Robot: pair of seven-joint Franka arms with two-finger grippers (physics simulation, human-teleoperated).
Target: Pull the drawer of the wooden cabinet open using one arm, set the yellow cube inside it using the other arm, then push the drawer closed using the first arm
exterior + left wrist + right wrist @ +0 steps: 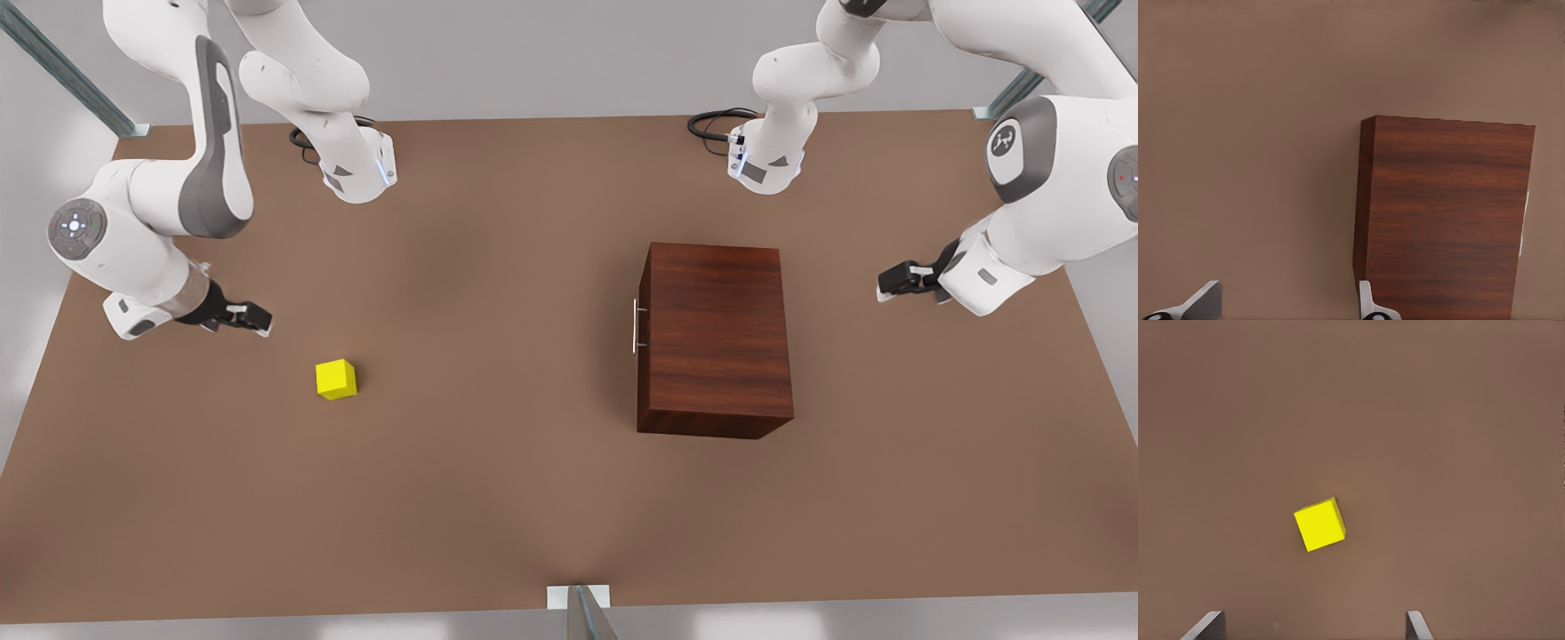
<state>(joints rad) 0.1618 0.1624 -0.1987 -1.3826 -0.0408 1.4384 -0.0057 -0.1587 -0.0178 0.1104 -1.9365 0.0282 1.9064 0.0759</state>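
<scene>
The wooden cabinet [716, 338] stands right of centre in the front view. Its drawer is shut flush, and the silver bar handle [637, 326] faces the front view's left. The yellow cube [336, 379] rests on the table at the front view's left. My left gripper [889, 283] hovers open to the right of the cabinet, on the side away from the handle; the left wrist view shows its fingertips [1205, 301] apart before the cabinet [1445, 213]. My right gripper [253, 318] hangs open up and left of the cube, whose top [1319, 524] lies ahead of its spread fingertips [1210, 623].
The brown table [498, 498] stretches wide between cube and cabinet and toward the near edge. Both arm bases [360, 169] stand with black cables at the far edge. A metal post [582, 613] rises at the middle of the near edge.
</scene>
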